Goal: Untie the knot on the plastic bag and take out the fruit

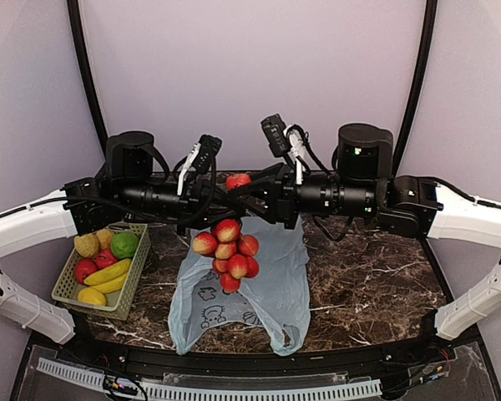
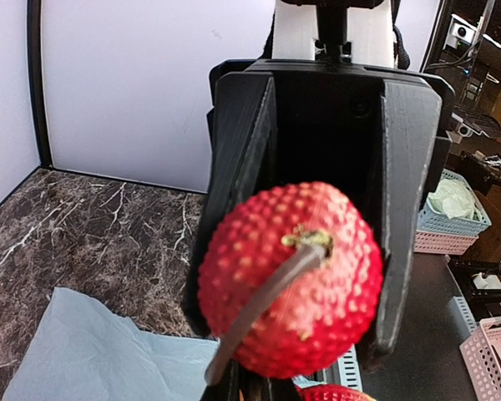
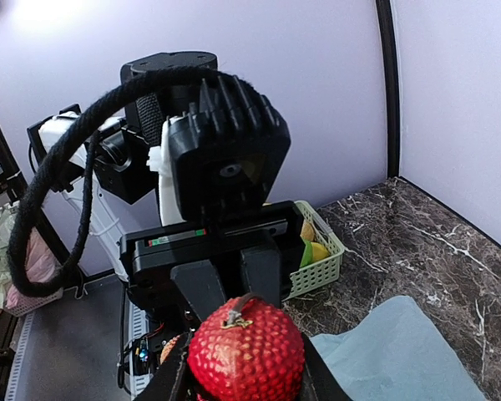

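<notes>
Fruit is in hand: one small, red, bumpy fruit (image 2: 292, 280) sits clamped between the two fingers of the right claw (image 3: 242, 368), which grips it by the sides at a middling width so the round body cannot roll; it hangs in the air above the far end of the plastic bag (image 1: 275, 288). Its brown stem (image 2: 259, 305) points away from that claw and toward the left claw (image 3: 235, 280), which faces it head-on; the left fingers (image 3: 263, 267) stand narrow, close together at the stem's end, yet whether they pinch it cannot be told; the pose reads as a handover or a tug at the stem. Below, a bunch of like red fruits (image 1: 227, 251) hangs in the air from the left claw, bright and unveiled, above the plastic rather than inside; the bag is spread flat on the marbled worktop (image 1: 376, 284), its loop handles (image 1: 280, 341) loose at the near edge, so the knot looks undone. Off to the left stands a pale green basket (image 1: 67, 284) holding bananas (image 1: 108, 276), apples (image 1: 85, 269) and a green fruit (image 1: 123, 244); it is a likely place for what is lifted out.
</notes>
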You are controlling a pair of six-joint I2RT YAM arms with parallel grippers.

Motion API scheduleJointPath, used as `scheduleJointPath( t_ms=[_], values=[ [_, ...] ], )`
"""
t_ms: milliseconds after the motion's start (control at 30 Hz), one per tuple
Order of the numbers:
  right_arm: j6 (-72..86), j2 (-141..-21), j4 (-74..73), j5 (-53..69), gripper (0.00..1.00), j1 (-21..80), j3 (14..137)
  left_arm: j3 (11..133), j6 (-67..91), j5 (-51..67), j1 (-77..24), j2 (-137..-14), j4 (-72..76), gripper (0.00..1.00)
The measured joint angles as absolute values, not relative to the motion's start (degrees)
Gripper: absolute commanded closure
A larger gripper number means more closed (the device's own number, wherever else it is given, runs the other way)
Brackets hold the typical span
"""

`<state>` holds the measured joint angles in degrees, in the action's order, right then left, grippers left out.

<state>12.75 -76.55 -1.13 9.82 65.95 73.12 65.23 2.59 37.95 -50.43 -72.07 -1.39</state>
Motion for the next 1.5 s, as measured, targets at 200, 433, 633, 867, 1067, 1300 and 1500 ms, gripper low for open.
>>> scheduleJointPath(
  t_ms=[200,433,633,867,1067,1300,1500],
  values=[
    [13.47,-74.11,-1.28,7.4,0.1,65.76,71.94,65.21,2.72,32.45,-50.48,-71.2,-3.64,0.99],
    [13.19,-69.32,-1.43,1.45,0.01,64.84,70.65,65.23,3.44,26.68,-49.95,-69.65,-7.73,0.99],
    [15.11,-66.94,-2.9,-4.16,0.01,61.93,68.07,65.23,5.93,22.83,-43.2,-65.78,-13.15,0.99],
    [19.79,-65.47,-6.0,-6.76,0.01,55.44,62.94,65.23,7.25,15.25,-27.46,-60.12,-25.45,0.99],
    [22.48,-62.94,-8.03,-7.42,0.01,51.94,59.11,65.36,8.67,11.16,-15.33,-57.14,-39.05,0.99],
    [23.29,-59.72,-9.06,-7.73,0.01,49.84,56.88,63.86,10.15,9.43,-3.66,-54.24,-51.72,0.99],
    [23.24,-59.53,-9.34,-7.81,0.01,49.15,55.81,59.29,11.18,9.19,1.32,-52.6,-55.9,0.99]
  ],
)
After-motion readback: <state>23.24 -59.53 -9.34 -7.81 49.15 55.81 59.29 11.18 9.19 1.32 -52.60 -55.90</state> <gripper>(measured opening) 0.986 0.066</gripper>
